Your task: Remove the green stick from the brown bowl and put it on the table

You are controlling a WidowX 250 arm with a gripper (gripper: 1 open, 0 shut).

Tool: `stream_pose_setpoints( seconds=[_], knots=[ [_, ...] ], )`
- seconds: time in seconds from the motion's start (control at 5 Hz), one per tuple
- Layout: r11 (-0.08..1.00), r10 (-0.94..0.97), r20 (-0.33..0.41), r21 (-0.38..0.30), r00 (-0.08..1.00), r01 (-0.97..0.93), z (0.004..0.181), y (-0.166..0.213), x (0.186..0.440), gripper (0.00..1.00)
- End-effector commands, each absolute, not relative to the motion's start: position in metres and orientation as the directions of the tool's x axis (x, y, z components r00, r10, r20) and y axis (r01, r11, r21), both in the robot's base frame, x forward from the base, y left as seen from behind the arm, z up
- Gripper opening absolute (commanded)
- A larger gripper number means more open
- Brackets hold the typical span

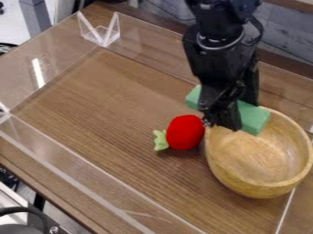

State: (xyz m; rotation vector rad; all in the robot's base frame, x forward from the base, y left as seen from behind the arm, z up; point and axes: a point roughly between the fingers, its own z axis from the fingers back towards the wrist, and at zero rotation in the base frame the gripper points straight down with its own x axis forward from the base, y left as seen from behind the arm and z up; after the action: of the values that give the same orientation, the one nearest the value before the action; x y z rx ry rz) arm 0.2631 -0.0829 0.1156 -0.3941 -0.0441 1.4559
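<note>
Wood-grain surface point(98, 101): tool point(224, 108) clamped on green stick point(253, 117), lifted clear of brown bowl point(257, 160); placing remains.

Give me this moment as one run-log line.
gripper: shut on stick | stick: lifted out, above bowl rim | bowl: empty | red fruit: on table left of bowl | placing: pending

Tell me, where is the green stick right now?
The green stick is held in the tool, lifted above the back-left rim of the brown bowl, just right of the red fruit.
</note>
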Motion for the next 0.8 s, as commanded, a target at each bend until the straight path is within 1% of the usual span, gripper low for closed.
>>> stream_pose_setpoints(
  seconds=[0.0,0.6],
  knots=[
    [0.064,0.97,-0.201,-0.327,0.136,-0.943,0.125,-0.075,0.263,0.0],
    [-0.161,0.978,-0.183,-0.328,-0.105,-0.931,0.123,-0.061,0.279,0.0]
  ],
)
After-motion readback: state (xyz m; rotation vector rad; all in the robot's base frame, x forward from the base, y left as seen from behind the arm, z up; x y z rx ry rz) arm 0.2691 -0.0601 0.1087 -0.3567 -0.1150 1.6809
